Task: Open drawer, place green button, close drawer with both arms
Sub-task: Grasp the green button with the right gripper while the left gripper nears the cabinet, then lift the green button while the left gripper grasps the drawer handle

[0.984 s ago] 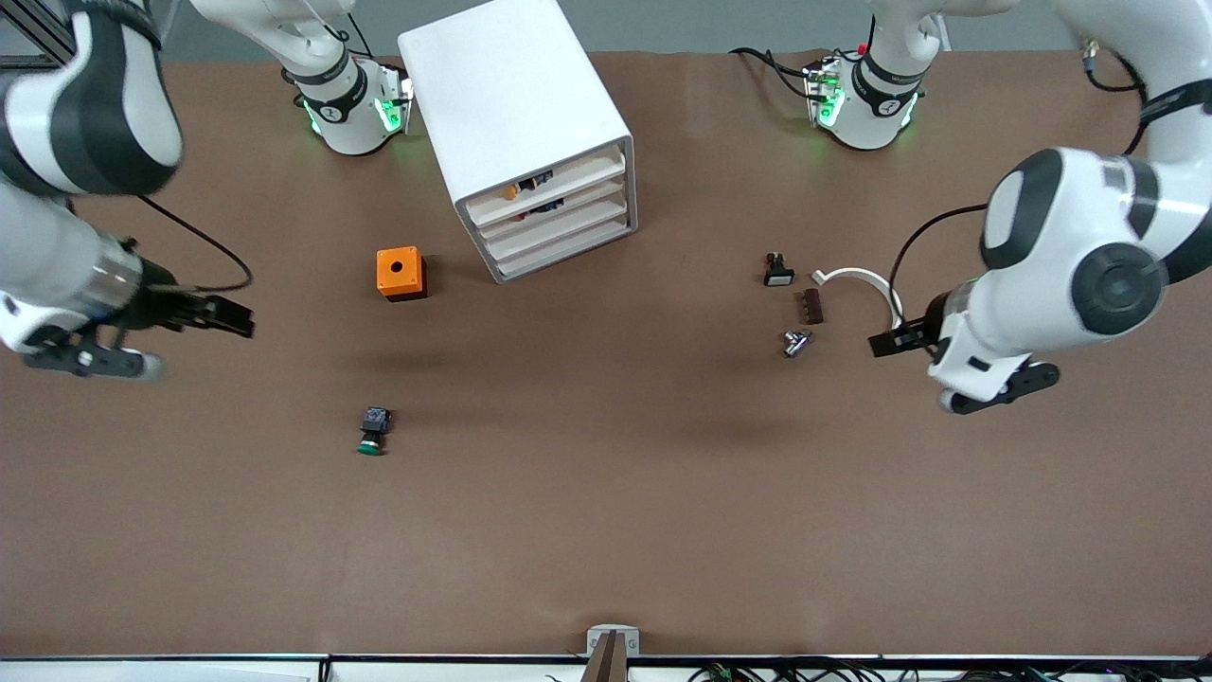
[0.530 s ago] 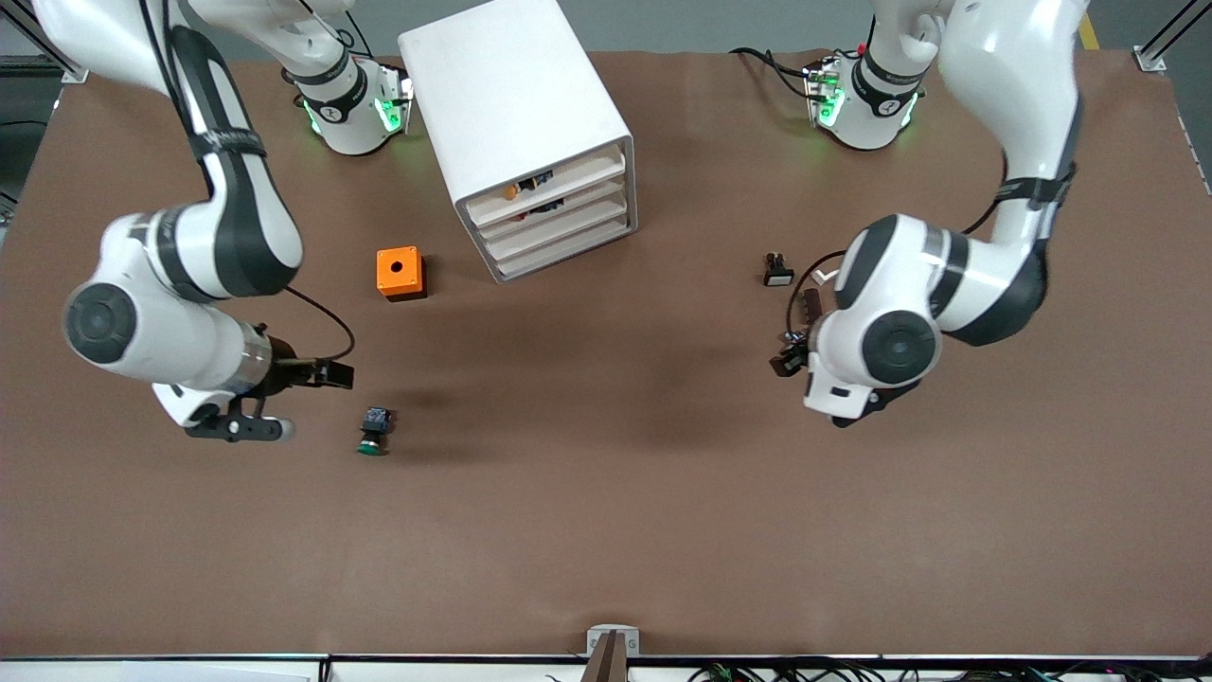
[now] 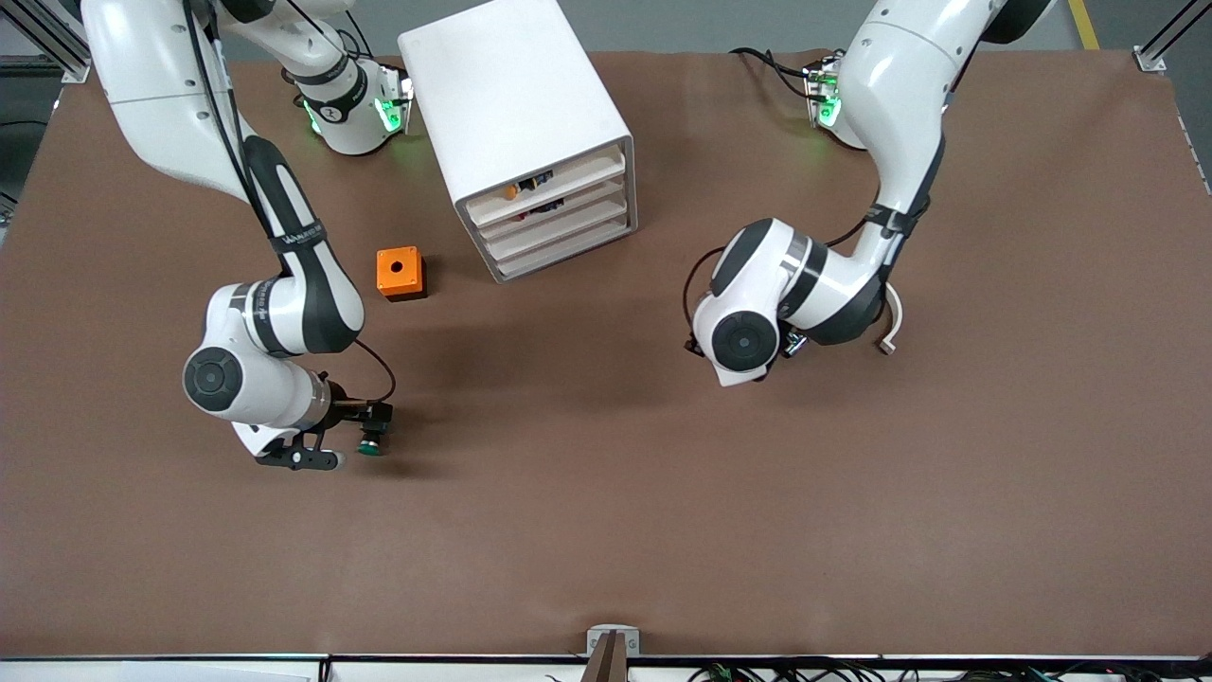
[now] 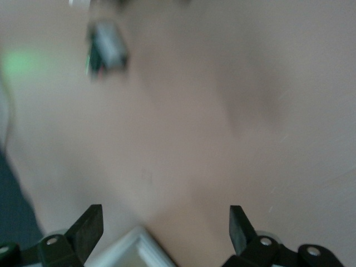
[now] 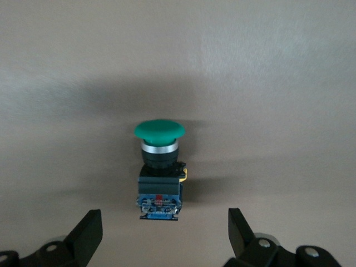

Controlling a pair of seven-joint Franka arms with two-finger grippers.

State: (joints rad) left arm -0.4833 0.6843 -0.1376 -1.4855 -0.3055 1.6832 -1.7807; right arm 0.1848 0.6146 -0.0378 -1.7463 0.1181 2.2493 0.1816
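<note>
Front view: the right arm's end effector point(image 3: 375, 418) hangs low over the green-capped button point(image 3: 369, 447), which lies on its side on the brown worktop point(image 3: 606, 530) at about seven o'clock from the white cabinet point(image 3: 516, 114) and well apart from it, nearer to the camera than the orange cube point(image 3: 400, 273).

The button's long axis runs roughly twelve to six, with the cap at the six o'clock end. In the right wrist view the button point(image 5: 160, 172) lies on the centre line between the two spread fingers point(image 5: 89, 231), black-and-blue body toward the end effector point(image 5: 164, 223) and cap pointing away, so a closing stroke would likely meet the body across its narrow width. The fingers are released and touch nothing. This arm is plainly the nearer one to the button.

The left arm's end effector point(image 4: 167, 222), fingers likewise spread and empty, hovers over bare worktop at about four o'clock from the cabinet. It is hidden under its wrist in the front view.

The second-tier drawer point(image 3: 561, 205) looks shut, so opening it appears not yet done.
</note>
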